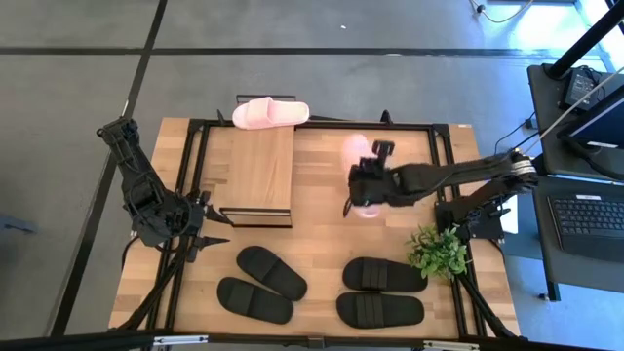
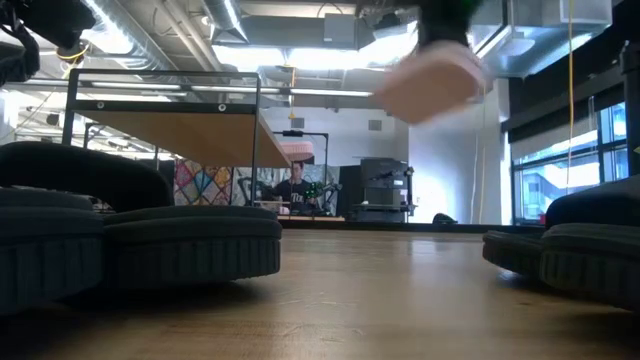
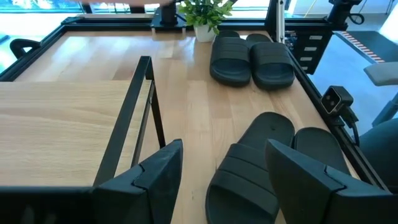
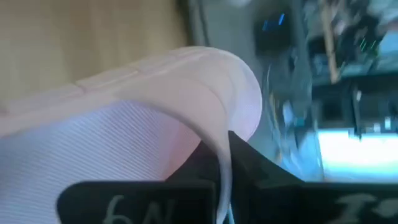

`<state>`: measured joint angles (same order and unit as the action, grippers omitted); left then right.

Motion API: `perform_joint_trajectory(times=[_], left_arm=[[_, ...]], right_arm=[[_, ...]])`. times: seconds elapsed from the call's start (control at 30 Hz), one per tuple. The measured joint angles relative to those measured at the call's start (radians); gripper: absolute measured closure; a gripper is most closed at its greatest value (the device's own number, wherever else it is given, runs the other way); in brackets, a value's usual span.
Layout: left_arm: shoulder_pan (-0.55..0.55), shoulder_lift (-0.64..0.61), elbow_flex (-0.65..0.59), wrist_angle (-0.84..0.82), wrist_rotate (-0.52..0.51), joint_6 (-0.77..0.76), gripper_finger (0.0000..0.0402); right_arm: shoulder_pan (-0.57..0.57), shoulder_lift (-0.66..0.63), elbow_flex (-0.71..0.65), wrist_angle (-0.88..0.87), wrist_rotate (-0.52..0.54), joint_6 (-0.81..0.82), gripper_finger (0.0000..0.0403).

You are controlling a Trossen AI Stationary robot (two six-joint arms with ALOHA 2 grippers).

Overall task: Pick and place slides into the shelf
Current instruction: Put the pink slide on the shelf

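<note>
1. Six slides show in the high view, placed here against the shelf point(image 1: 259, 171): one pink slide point(image 1: 270, 114) lies across the shelf's far end, a second pink slide point(image 1: 355, 156) is lifted just to its right, clamped in the right gripper point(image 1: 363, 185), and two black pairs lie on the table point(image 1: 322, 244) nearer the camera, the left black pair point(image 1: 259, 285) below the shelf and the right black pair point(image 1: 382, 292) further right. The left gripper point(image 1: 210, 226) waits at the shelf's near left corner, fingers apart. A small potted plant point(image 1: 439, 252) stands well right of the shelf.
2. Low view: the held pink slide point(image 2: 432, 82) hangs in the air right of the shelf point(image 2: 180, 135), above table level.
3. Left wrist view: its fingers point(image 3: 158, 177) stand apart beside the shelf's edge point(image 3: 62, 134), black slides point(image 3: 252, 168) just ahead.
4. Right wrist view: the fingers point(image 4: 249, 165) are pinched together on the pink slide's point(image 4: 124, 124) edge.
</note>
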<state>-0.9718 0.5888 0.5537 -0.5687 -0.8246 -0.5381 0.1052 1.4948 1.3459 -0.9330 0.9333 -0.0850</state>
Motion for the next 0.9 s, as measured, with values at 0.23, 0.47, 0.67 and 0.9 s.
perform_joint_trajectory(times=[0.23,0.47,0.67,0.9], left_arm=[[0.000,0.000,0.000,0.001,0.000,-0.002,0.0185],[0.000,0.000,0.000,0.001,0.000,-0.004,0.0185],[0.000,0.000,0.000,0.002,0.000,-0.001,0.0185],[0.000,0.000,0.000,0.002,0.000,0.043,0.0185]], right_arm=[[-0.145,-0.018,0.150,0.432,-0.108,-0.605,0.0391],[-0.313,0.021,0.226,0.826,-0.431,-0.942,0.0391],[-0.359,0.067,0.272,0.872,-0.448,-0.915,0.0391],[-0.369,0.124,0.283,0.978,-0.514,-0.905,0.0391]])
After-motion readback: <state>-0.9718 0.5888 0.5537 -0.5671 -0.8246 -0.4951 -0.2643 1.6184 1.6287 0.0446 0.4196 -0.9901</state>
